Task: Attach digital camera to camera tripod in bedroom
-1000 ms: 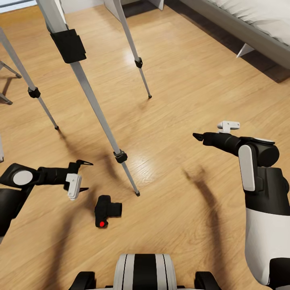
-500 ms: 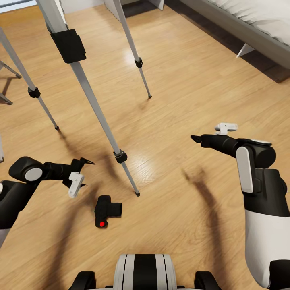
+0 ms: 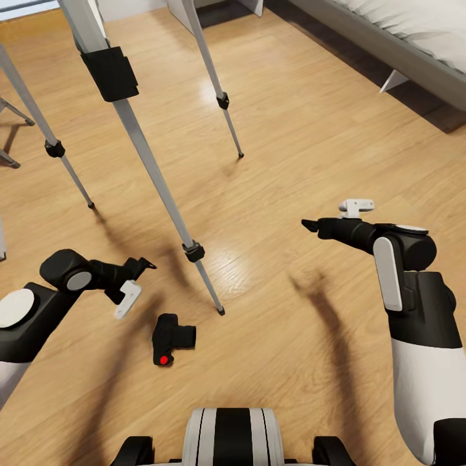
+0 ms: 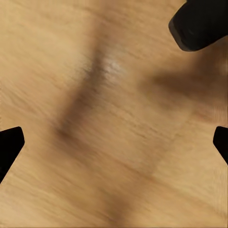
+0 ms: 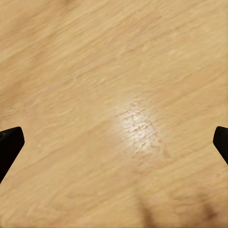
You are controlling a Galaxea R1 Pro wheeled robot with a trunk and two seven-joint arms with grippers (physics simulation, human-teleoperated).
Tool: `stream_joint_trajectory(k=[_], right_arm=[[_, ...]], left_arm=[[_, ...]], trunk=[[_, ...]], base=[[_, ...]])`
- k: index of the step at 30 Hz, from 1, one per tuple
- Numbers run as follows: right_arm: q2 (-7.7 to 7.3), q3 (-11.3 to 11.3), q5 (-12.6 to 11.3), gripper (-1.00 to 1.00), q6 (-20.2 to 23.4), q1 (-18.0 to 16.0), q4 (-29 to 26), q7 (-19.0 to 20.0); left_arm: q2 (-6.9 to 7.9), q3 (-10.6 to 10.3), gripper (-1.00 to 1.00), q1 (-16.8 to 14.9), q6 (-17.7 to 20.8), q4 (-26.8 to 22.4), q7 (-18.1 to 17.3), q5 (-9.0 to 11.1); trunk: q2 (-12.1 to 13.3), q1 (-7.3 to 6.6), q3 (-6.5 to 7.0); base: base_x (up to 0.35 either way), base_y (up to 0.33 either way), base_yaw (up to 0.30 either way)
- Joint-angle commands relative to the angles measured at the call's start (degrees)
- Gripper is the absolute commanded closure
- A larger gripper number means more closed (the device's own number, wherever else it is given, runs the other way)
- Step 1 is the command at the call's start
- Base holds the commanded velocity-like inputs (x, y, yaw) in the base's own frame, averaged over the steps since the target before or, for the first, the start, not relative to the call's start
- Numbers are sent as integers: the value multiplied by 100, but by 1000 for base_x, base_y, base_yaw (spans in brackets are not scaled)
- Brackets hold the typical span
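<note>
One digital camera (image 3: 171, 338) lies on the wood floor (image 3: 310, 162), just below and right of my left gripper (image 3: 141, 279), whose fingers stand wide apart over bare boards; the camera's corner (image 4: 202, 23) peeks in beside them. One camera tripod (image 3: 139, 145) spreads three legs ahead, its nearest foot (image 3: 221, 312) between my grippers. My right gripper (image 3: 312, 226) hangs wide open over open floor, the bed (image 3: 401, 45) well beyond.

A light, warm-toned wood plank floor (image 3: 291, 129) carries everything. On it, at about 7 o'clock, lies a small black digital camera (image 3: 171, 338) with a red round button. The tall silver-grey metal camera tripod (image 3: 145, 155) stands with its black-tipped feet planted at 6, 9 and 12 o'clock. A grey-framed bed (image 3: 388, 45) stands at 2 o'clock.
</note>
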Motion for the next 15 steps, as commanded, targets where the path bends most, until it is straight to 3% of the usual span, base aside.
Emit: stream_joint_trajectory(k=[1, 2, 3, 5, 6, 9, 15], right_arm=[[0, 0, -2, -100, 26, -3, -3, 17], [0, 4, -2, -100, 26, -3, -3, 17], [0, 4, -2, -100, 26, -3, -3, 17], [1, 7, 2, -100, 26, -3, -3, 15], [1, 7, 2, -100, 26, -3, -3, 15], [0, 6, 5, -100, 26, -2, -3, 16], [-3, 3, 7, -100, 26, -4, -3, 14]], left_arm=[[7, -167, -100, -73, -39, 6, -12, -44], [8, -321, -100, -140, -43, 15, -20, -58], [8, -321, -100, -140, -43, 15, -20, -58], [8, -622, -100, -262, -52, 24, -32, -84], [8, -622, -100, -262, -52, 24, -32, -84], [3, -1007, -100, -461, -59, 34, -41, -102], [3, -1330, -100, -631, -64, 33, -50, -151]], trunk=[[-1, -1, -3], [-1, -1, -3], [-1, -1, -3], [-1, -1, -3], [-1, -1, -3], [-1, -1, -3], [-1, -1, -3]], base=[[0, 0, 0], [0, 0, 0], [0, 0, 0], [0, 0, 0], [0, 0, 0], [0, 0, 0], [0, 0, 0]])
